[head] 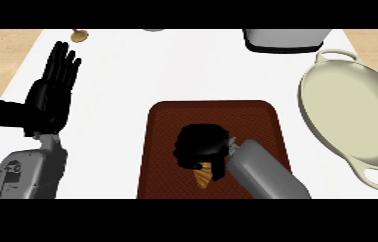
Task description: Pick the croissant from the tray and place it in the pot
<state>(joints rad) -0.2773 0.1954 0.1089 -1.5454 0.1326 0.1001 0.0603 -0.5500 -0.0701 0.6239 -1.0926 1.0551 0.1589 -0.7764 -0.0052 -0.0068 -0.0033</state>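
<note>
A dark red-brown tray lies in the middle of the white counter. My right hand is over the tray's centre, fingers curled down round the croissant; only the croissant's tan tip shows below the hand. The pot, a cream oval with two handles, stands at the right edge of the counter, apart from the tray. At the left side my left hand rests open with its fingers pointing up.
A grey and black appliance stands at the back right, just behind the pot. A small brown object lies at the back left. White counter top runs between tray and pot.
</note>
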